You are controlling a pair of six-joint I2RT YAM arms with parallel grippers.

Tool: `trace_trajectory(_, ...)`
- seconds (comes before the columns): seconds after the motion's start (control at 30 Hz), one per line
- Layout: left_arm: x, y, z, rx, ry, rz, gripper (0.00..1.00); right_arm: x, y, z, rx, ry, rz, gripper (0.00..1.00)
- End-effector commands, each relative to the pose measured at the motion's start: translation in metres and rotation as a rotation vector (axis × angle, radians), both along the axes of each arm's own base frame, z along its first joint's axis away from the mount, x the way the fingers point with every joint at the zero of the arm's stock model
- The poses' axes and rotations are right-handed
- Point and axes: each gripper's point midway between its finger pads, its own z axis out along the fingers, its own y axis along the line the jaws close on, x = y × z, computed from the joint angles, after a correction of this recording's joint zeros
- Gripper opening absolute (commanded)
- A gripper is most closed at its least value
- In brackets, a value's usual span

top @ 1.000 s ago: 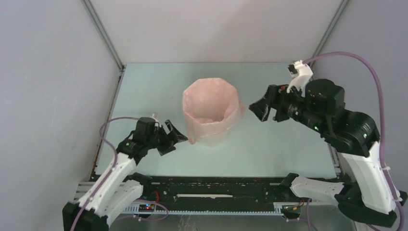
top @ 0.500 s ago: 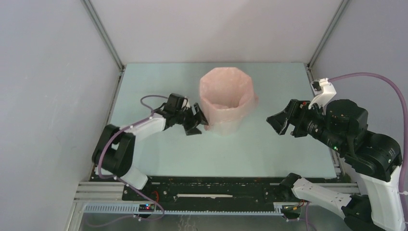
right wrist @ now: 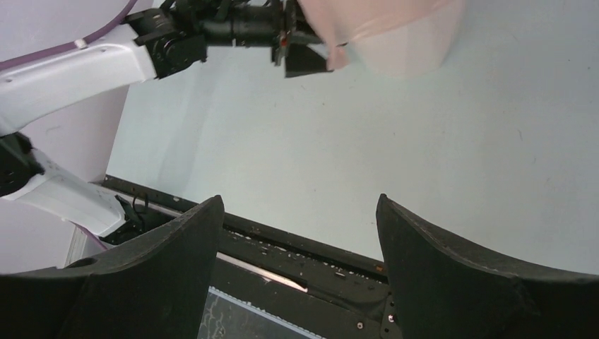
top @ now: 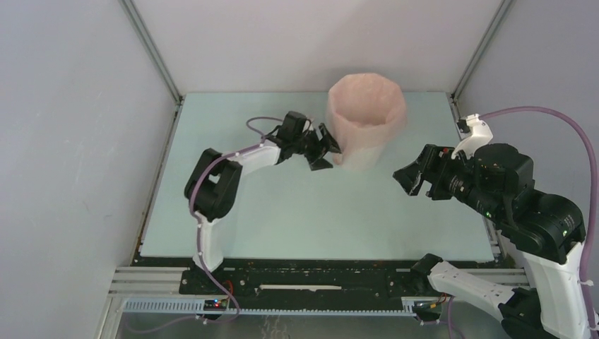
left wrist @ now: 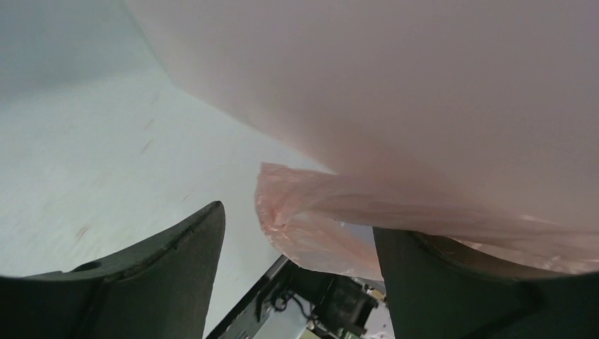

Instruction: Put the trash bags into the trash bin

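Observation:
The trash bin (top: 362,157) stands upright at the back right of the table, lined and draped by the pale-pink trash bag (top: 367,113); only its pale lower side shows. My left gripper (top: 326,152) is open against the bin's left side. In the left wrist view a loose fold of the bag (left wrist: 311,226) hangs between the wide-open fingers of the left gripper (left wrist: 297,222). My right gripper (top: 405,181) is open and empty, to the right of the bin and nearer. The right wrist view shows its empty jaws (right wrist: 300,205), with the bin (right wrist: 406,53) far off.
The pale green table (top: 282,212) is walled by grey panels at the left, back and right. The bin stands near the back wall and the right corner post (top: 480,49). A black rail (top: 318,279) runs along the near edge.
The bin with its bag has slid from the table's middle to the back right. My left arm stretched out after it, staying at its left side. My right gripper drew back rightward, then held.

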Motion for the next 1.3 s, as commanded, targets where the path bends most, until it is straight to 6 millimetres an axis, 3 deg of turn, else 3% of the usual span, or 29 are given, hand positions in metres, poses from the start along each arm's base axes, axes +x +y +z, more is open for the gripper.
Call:
trace_trajectory(0.0, 0.042, -0.058, 0.042, -0.145, -0.094, 0.007, 0.81, 0.004, 0.003, -0.001, -0.002, -0.001, 0.010, 0.88)
trace_trajectory(0.1, 0.061, -0.089, 0.042, -0.177, -0.095, 0.014, 0.81, 0.001, 0.002, -0.003, 0.007, 0.011, 0.008, 0.88)
trace_trajectory(0.17, 0.070, -0.086, 0.045, -0.168, -0.103, 0.069, 0.81, -0.002, 0.001, -0.002, 0.019, 0.011, 0.006, 0.89)
trace_trajectory(0.3, 0.056, -0.052, 0.062, -0.108, -0.168, 0.109, 0.83, -0.007, -0.004, -0.001, 0.035, 0.009, -0.009, 0.89)
trace_trajectory(0.33, 0.044, -0.035, 0.053, -0.069, -0.156, 0.116, 0.84, -0.008, -0.005, 0.000, 0.039, 0.005, -0.013, 0.89)
trace_trajectory(0.43, 0.007, 0.009, 0.067, 0.016, -0.219, 0.115, 0.85, -0.010, -0.008, 0.002, 0.051, -0.012, -0.023, 0.90)
trace_trajectory(0.57, -0.042, 0.070, 0.118, 0.167, -0.409, 0.114, 0.90, -0.009, -0.014, 0.012, 0.067, -0.056, -0.048, 0.95)
trace_trajectory(0.67, -0.066, 0.113, 0.185, 0.201, -0.598, 0.192, 0.99, -0.009, -0.020, 0.025, 0.075, -0.099, -0.063, 0.99)
trace_trajectory(0.77, -0.088, 0.153, 0.251, 0.192, -0.781, 0.305, 1.00, -0.010, -0.019, 0.038, 0.090, -0.138, -0.047, 1.00)
trace_trajectory(0.93, -0.120, 0.198, 0.322, 0.151, -0.958, 0.439, 1.00, -0.008, -0.011, 0.047, 0.105, -0.159, -0.014, 1.00)
trace_trajectory(1.03, -0.132, 0.215, 0.339, 0.163, -0.998, 0.473, 1.00, -0.006, -0.004, 0.045, 0.123, -0.148, 0.004, 1.00)
trace_trajectory(1.27, -0.148, 0.238, 0.350, 0.224, -1.039, 0.500, 1.00, -0.004, 0.001, 0.039, 0.156, -0.130, -0.004, 1.00)
